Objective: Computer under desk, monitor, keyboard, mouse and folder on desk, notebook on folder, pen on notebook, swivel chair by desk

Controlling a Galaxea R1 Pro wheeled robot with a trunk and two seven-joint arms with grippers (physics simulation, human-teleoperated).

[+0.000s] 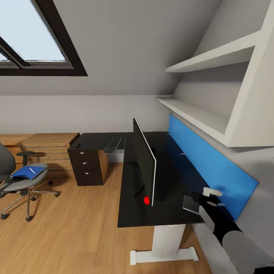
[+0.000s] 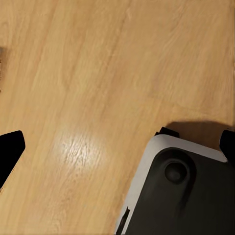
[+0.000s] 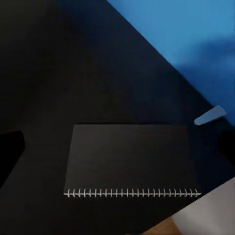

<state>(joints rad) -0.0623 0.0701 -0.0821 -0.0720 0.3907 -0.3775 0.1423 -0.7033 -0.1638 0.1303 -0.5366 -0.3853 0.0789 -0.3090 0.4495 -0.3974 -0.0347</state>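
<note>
Sloped grey walls and a dark-framed skylight (image 1: 34, 38) close over this attic bedroom, with pale wood floor (image 1: 76, 236) running under an L-shaped black counter (image 1: 167, 213). On that counter the monitor (image 1: 144, 161) stands edge-on, the keyboard (image 1: 113, 144) lies far back near the corner, and a small dark lump beside it, towards nine o'clock, may be the mouse (image 1: 78, 145). Over at nine o'clock the swivel chair (image 1: 21, 182) waits well apart from the counter, the blue folder (image 1: 28, 172) lying on its seat with a thin pale stick, probably the pen (image 1: 32, 171), on top. What matters now is the notebook (image 3: 129, 159): in the right wrist view it lies flat on the counter directly below the right gripper (image 3: 117, 147), its spiral-bound long edge running parallel to the line between the two fingers (image 3: 10, 156), close to the blue wall panel (image 1: 213, 167). Those fingers are spread wide and empty. The right arm (image 1: 228, 232) reaches out at about four o'clock over the counter's near end, plainly the nearer one. The left gripper (image 2: 117, 147) hangs released above the floor beside the robot's base (image 2: 181, 191). I'd judge a straight descent comes next.
</note>
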